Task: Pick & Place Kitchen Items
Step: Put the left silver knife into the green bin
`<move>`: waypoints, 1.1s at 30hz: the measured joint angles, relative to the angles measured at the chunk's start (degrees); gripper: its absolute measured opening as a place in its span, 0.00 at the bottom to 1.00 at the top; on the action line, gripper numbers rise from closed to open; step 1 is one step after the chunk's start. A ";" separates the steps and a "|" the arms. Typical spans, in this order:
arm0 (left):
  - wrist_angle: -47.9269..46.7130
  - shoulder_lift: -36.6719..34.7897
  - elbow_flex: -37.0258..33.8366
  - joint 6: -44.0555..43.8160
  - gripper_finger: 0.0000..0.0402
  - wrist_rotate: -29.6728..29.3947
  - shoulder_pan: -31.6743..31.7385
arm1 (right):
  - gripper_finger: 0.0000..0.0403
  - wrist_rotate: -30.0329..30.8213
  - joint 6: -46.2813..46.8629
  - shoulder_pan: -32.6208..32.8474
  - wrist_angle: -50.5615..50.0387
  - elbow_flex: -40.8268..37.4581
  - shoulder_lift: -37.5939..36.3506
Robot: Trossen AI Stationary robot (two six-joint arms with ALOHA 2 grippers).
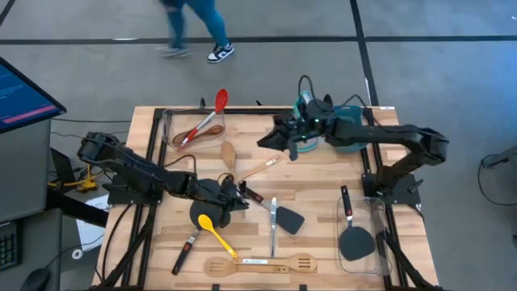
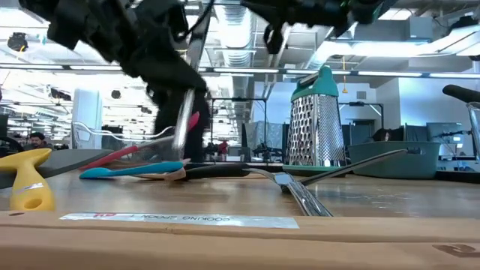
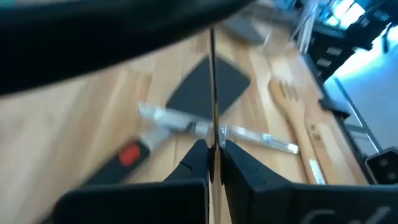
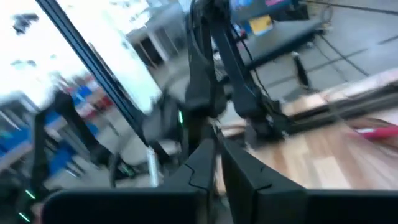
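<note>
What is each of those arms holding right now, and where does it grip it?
The left gripper pinches a thin metal utensil near one end, lifted off the table. The right gripper, raised above the table's far side, holds nothing.

The only lettering that shows stands on a pale strip label (image 2: 180, 220) along the handle of the wooden utensil lying nearest the low camera at the desk's front edge. Its dark print appears upside down and reads roughly as "COOKING SPOON", with a small red mark at one end that is too small to make out. The monitor (image 1: 20, 93) beside the desk shows lines too fine to read.
</note>
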 joint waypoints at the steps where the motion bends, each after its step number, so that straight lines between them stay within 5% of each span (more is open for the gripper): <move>1: -0.01 -1.02 0.02 1.06 0.00 0.00 0.32 | 0.04 1.24 -2.41 0.57 -3.50 -0.02 -1.55; 10: -1.43 -7.71 0.02 7.78 0.00 -0.02 4.22 | 0.00 24.81 -9.22 9.07 -25.40 -1.93 -9.80; 13: -1.49 -8.10 0.02 8.00 0.00 0.31 5.72 | 0.01 27.70 -7.87 11.00 -25.99 -6.29 -12.02; 24: -0.69 -8.08 0.02 9.34 0.00 4.38 8.46 | 0.00 31.93 -3.34 13.00 -1.43 -28.49 -23.39; 33: 9.23 -8.06 2.26 14.91 0.00 12.31 12.43 | 0.01 31.78 -3.64 13.68 7.33 -30.14 -18.53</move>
